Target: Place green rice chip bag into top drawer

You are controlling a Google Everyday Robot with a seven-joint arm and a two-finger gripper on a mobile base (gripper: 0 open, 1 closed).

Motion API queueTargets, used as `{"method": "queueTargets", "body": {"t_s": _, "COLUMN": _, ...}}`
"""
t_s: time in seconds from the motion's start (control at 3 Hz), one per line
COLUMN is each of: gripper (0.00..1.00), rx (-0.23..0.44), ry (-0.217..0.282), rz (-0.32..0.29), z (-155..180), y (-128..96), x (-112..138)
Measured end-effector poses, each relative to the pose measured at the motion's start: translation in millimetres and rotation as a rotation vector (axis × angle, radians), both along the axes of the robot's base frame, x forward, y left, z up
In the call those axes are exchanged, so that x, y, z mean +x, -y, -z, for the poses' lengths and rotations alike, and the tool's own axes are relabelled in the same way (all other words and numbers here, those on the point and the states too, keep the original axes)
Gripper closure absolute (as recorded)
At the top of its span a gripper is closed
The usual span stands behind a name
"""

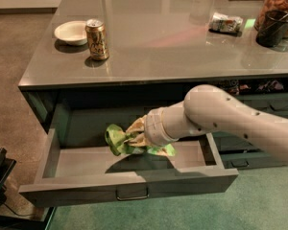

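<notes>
- Your pincer (134, 137) was down inside the open top drawer (86, 188), at the end of the pale arm (230, 121) that reached in from the right.
- Pincer was clamped on the green rice chip bag (115, 140); tan fingers (137, 127) pressed into the crumpled foil, with only a narrow gap between them filled by the bag.
- Bag stuck out on both sides of the pincer: a bunched lime-green lobe to the left, a flatter bit with pale print to the lower right.
- Bag sat within the drawer's walls, about mid-width, near the back; a dark shadow lay on the drawer floor right under it. You couldn't tell if the bag touched the floor.
- Drawer was pulled far out, with a small metal bar handle (132, 194) centred on its front.
- On the grey surface (173, 47) above: a soda can (97, 40) upright, a white bowl (71, 31) just beside it to the left, and a small dark-and-white can on its side well apart to the right.
- Far right of the surface: a dark cup (271, 28) in front of a clear jar (278, 1).
- Narrower drawers (273, 104) with dark handles were shut behind the arm.
</notes>
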State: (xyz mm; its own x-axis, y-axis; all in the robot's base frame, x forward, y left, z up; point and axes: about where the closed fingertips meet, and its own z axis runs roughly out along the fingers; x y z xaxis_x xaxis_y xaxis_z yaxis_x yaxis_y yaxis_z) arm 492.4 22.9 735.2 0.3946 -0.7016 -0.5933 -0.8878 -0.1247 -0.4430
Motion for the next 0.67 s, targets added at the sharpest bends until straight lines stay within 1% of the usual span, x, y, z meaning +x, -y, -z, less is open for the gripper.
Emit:
{"method": "queueTargets", "body": {"t_s": 0.33, "gripper": 1.0, "rx": -0.06, "ry": 0.019, "rz": 0.03, "z": 41, "y": -5, "x": 22}}
{"method": "queueTargets", "body": {"t_s": 0.67, "gripper": 1.0, "rx": -0.099, "ry": 0.035, "rz": 0.064, "z": 70, "y": -3, "x": 51}}
